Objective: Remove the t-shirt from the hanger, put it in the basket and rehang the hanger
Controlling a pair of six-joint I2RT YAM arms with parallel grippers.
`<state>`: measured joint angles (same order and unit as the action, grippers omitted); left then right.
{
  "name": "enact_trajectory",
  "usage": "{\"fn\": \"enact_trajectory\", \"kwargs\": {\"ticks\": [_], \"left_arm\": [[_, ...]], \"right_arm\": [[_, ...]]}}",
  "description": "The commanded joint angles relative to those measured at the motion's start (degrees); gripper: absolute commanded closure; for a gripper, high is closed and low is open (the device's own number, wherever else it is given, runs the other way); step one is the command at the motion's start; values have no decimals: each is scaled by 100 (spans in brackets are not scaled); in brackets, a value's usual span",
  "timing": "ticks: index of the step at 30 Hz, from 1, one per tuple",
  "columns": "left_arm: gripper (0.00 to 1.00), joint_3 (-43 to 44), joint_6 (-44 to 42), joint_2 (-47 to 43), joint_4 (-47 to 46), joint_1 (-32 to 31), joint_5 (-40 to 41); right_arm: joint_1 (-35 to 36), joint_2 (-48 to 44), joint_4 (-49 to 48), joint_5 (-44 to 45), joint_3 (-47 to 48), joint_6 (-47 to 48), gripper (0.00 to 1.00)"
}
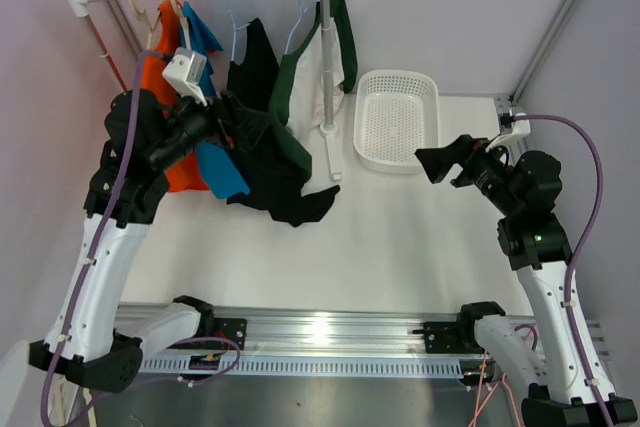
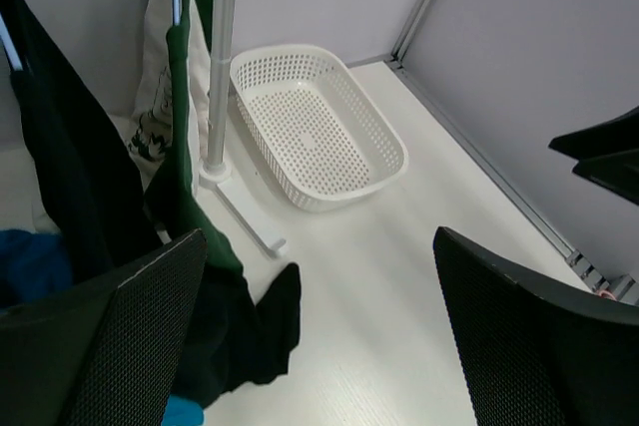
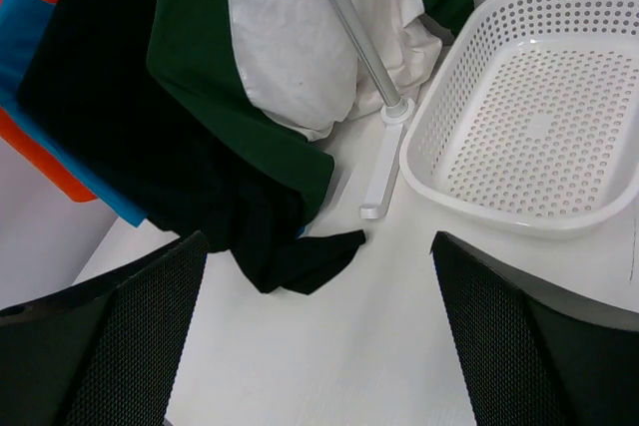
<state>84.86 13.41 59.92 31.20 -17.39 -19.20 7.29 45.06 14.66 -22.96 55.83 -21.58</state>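
The reach seems in hand: the left gripper (image 1: 235, 119), wide open and empty, is at the black t-shirt (image 1: 265, 162) hanging on its hanger (image 1: 234, 35), and should next pinch cloth; the right gripper (image 1: 438, 161) hovers apart, open, empty.

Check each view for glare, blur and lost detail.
Top view: even light, soft shadows, one bright glare patch on the rail. Left wrist view: the basket is sharp, with no glare. Right wrist view: also sharp, but the black shirt reads as a flat dark mass with its folds lost.
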Motion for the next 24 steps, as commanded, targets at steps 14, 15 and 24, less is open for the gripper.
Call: {"fn": "enact_trajectory", "kwargs": {"ticks": [14,15,24], "left_arm": [[0,3492,-567,3357,-105,-45,275],[0,3537,-602,3455,-279,-45,337],[9,3451,-927,4220,-1780,-45,743]], "right_arm": [[18,-208,-112,468,59,5,1],[18,-225,-112,433,68,22,1],[18,-313,-191,380,94,58,1]]}}
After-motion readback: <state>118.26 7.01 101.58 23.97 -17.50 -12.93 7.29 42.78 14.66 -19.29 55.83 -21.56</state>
